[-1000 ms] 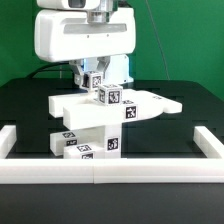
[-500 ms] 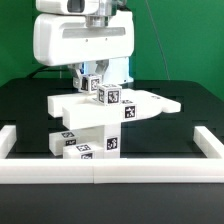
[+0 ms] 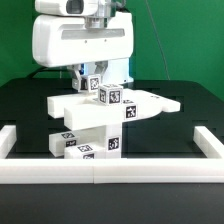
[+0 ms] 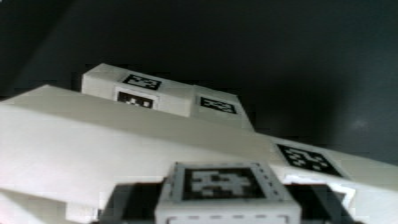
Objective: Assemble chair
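Chair: the chair [image 3: 100, 122] stood half built near the middle of the black surface [image 3: 25, 105], a stack of white tagged parts just behind the long white border rail [image 3: 110, 167].
Lower part: a blocky base piece [image 3: 85, 143] carried the rest, resting on the surface, so the stack seemed to need no other support.
Top panel: a wide flat panel [image 3: 135, 103] lay across the base and jutted toward the exterior view's right, seemingly as the backrest.
Small cube: a tagged cube-like piece [image 3: 95, 83] stood upright on the panel's back edge, directly under the arm.
Hand: the hand [image 4: 221, 198] was clenched around that cube [image 4: 221, 185], a dark finger on each side in the wrist view.
Why held so: probably to steady or seat the piece in the panel.
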Robot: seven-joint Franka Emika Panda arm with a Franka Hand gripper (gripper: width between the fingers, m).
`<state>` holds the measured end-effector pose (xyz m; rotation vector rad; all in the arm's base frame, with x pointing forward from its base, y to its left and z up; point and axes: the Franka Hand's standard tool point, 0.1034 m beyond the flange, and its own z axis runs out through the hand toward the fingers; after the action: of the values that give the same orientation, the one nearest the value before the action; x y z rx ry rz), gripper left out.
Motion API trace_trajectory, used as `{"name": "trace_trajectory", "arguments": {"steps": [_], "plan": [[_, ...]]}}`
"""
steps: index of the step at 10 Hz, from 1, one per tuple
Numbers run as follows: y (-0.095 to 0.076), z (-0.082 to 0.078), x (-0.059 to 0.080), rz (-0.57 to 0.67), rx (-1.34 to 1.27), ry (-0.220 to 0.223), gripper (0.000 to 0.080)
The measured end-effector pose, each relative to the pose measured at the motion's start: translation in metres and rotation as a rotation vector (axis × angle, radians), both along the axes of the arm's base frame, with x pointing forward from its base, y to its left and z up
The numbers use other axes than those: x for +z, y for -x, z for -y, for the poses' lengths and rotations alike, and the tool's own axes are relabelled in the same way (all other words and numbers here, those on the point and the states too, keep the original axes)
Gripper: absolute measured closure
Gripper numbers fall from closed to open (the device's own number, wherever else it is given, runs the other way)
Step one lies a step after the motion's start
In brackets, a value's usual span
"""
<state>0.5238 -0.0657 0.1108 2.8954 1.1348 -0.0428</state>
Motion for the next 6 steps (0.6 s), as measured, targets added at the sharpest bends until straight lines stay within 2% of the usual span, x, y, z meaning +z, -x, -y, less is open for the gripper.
{"name": "trace_trajectory", "arguments": {"steps": [6], "plan": [[0.0000, 0.0000, 0.0000, 0.000, -0.005, 0.000, 0.0517]]}}
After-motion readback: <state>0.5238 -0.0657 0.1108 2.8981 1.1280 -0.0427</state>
